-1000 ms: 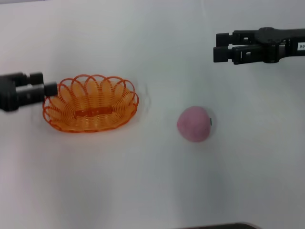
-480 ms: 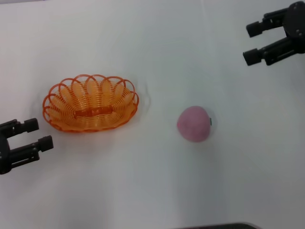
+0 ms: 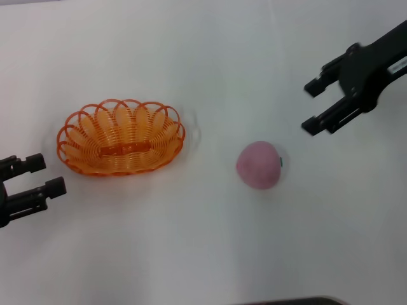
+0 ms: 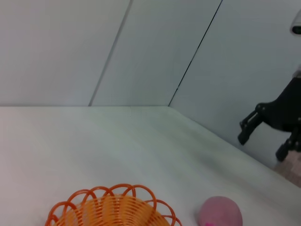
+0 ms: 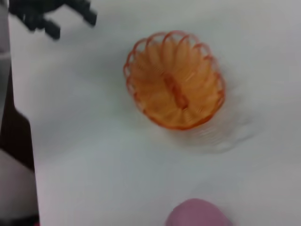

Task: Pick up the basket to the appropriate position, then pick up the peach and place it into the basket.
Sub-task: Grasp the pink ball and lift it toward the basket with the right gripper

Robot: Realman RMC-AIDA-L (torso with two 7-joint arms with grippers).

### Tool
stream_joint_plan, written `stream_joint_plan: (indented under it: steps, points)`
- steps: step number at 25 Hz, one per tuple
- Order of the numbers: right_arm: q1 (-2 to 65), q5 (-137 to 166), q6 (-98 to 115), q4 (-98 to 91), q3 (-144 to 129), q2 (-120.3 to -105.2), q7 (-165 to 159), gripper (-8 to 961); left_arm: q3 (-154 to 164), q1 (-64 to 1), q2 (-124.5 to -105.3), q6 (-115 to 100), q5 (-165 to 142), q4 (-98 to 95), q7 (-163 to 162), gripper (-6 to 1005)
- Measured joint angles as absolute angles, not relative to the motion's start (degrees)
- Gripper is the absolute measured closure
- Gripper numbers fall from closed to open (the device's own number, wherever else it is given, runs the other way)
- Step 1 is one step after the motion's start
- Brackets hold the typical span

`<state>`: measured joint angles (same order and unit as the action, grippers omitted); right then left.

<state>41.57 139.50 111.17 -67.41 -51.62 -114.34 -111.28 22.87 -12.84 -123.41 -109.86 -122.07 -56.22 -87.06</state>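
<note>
White and bare-looking, the tabletop [image 3: 191, 241] carries just two things. Toward the left sits the basket [image 3: 121, 137], an oval of orange wire with a looped, scalloped rim and a solid orange strip along its base; it stands upright with nothing inside it. To its right, well apart from it and slightly nearer to the robot, lies the peach [image 3: 259, 165], a matte pink ball with a small dark mark on its right side, resting directly on the tabletop.

At the left edge, near and to the left of the basket, hangs the left tool [image 3: 41, 176], its two black fingers spread apart and pointing right toward the basket's near left end without touching it. They hold nothing. On the far right, the right tool [image 3: 313, 105] reaches in at a slant, fingers also spread wide and empty, placed beyond and to the right of the peach, clearly apart from it.

From the left wrist camera the basket's [image 4: 113, 209] rim and the peach [image 4: 219, 213] show low down, with pale wall panels behind and the right tool [image 4: 262, 133] dark against them. From the right wrist camera the basket [image 5: 175, 86] appears from above, the peach [image 5: 197, 213] at the edge, the left tool [image 5: 70, 21] far off.
</note>
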Motion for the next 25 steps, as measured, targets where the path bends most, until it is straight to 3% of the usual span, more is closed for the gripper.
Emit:
stream_joint_plan:
  steps: [7,19,25]
  points:
    - [41.7,147.7,101.5,-66.6,-59.3,-119.61,-111.1,157,23.0,-13.6,-123.40,-109.8,-122.2,-56.1,-87.6,233]
    - [42.5,144.7,90.3,-57.6,-72.1,-120.17,-113.6,163,22.9,-14.9,-122.92,-108.8,-122.5,-54.0,-88.4,236]
    - [42.2,144.0,89.5,-57.4,-75.4,-120.21,-114.2,275,22.9,-15.0,-122.95,-108.3,-122.5,-53.9,-88.9,238]
